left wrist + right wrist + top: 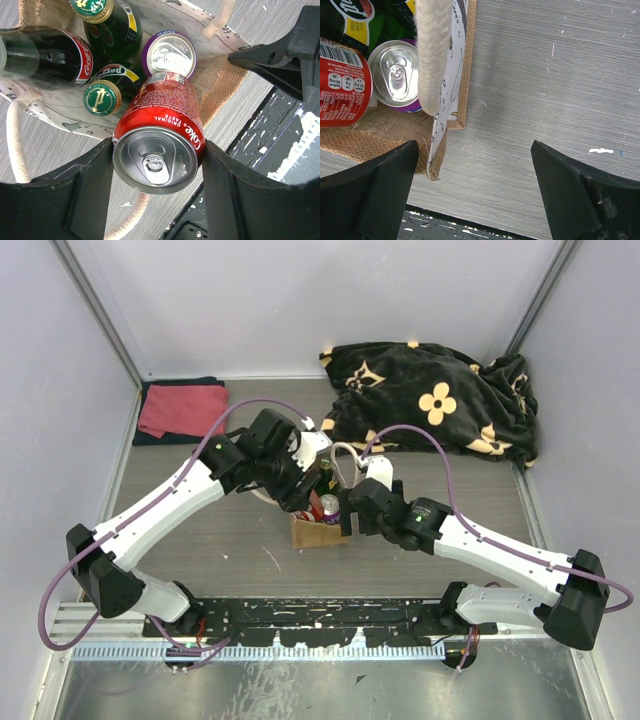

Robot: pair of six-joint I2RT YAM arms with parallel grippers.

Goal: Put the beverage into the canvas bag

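Left gripper [156, 167] – clamped on a red aluminium Coke can [160, 135], one black finger [92, 192] pressed to each side of it, silver top towards the wrist camera. The Coke can is tilted, its far end at the open mouth of the small tan burlap tote bag [318, 531] and just above a purple can with a silver lid [172, 52].

Also inside the tote bag: two green glass bottles with gold caps [102, 97] and a dark cola bottle with a red label [47, 55].

Right gripper [475, 192] – jaws spread wide, holding nothing; the bag's near corner lies just beside one finger [375, 195], with a white rope handle [432, 50] above it.

The bag stands mid-table on grey wood-grain [200, 540], between the two wrists. At the far edge are a black blanket with tan flowers [430, 400] and a folded red cloth [183, 410].
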